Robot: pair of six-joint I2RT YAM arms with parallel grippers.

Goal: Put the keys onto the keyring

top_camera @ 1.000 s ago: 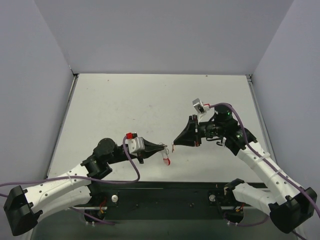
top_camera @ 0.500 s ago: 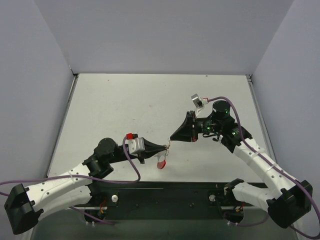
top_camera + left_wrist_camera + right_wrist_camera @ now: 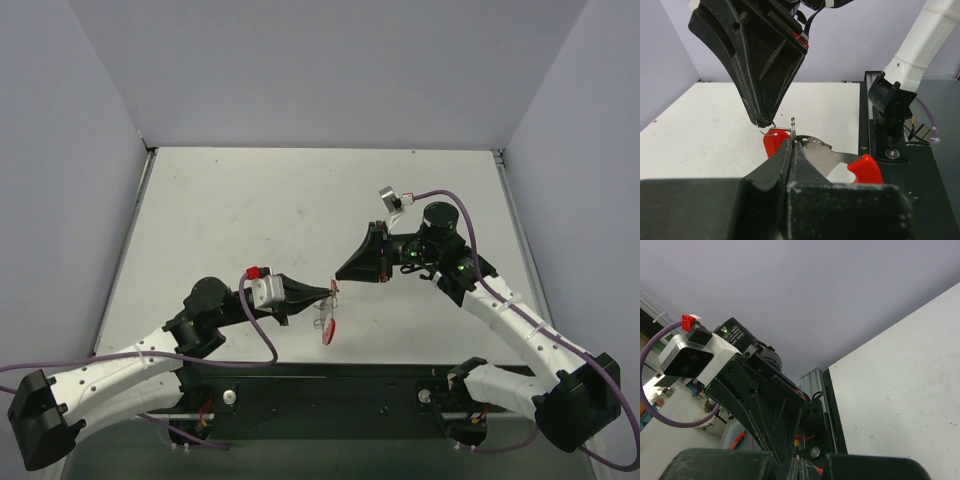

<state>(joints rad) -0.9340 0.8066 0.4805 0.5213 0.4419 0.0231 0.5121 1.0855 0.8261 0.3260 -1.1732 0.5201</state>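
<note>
Evidently the fingers of the left gripper (image 3: 792,142) are pinched tight on the keyring (image 3: 832,159), dangling it steady above the table's (image 3: 250,200) near edge for threading. The right gripper (image 3: 761,121), likewise closed, meets it tip-to-tip; what it pinches I can't tell.

Desk (image 3: 250,220): pale off-white top, matte, faintly speckled. Grey rails run along its left (image 3: 128,250) and right (image 3: 520,230) edges. Lavender walls (image 3: 330,70) stand on three sides. A black mounting plate (image 3: 330,385) spans the near edge.
</note>
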